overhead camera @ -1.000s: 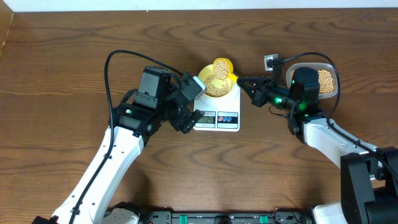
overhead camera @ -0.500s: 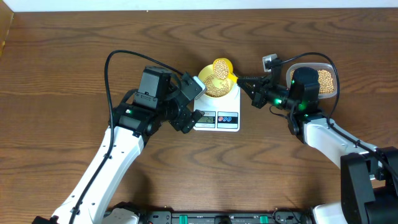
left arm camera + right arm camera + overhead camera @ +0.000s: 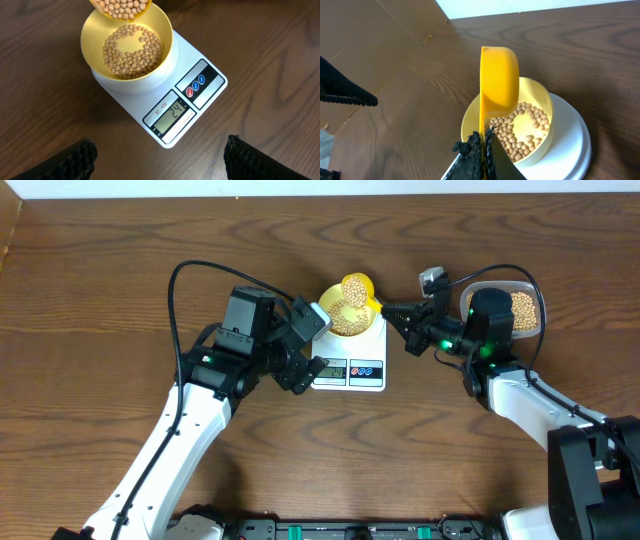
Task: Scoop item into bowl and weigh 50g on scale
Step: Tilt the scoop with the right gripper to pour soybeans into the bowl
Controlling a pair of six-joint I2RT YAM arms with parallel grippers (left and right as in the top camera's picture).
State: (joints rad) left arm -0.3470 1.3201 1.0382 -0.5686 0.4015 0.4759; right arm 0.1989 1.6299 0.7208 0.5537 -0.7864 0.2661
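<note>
Left wrist: bright yellow plastic scoop, beyond white rounded digital scale, cropped by frame top. Overhead: scale's grey LCD display reads 24.

A: Setting?

B: A robotics lab bench. White-and-black left arm and right arm are mounted at one dark wood-grain table, with a black cable looping loose above the left one.

A: Other evidence?

B: Mounting hardware with green connectors lines the near edge. A plain white wall runs along the far edge. A digital scale reads 24.
</note>
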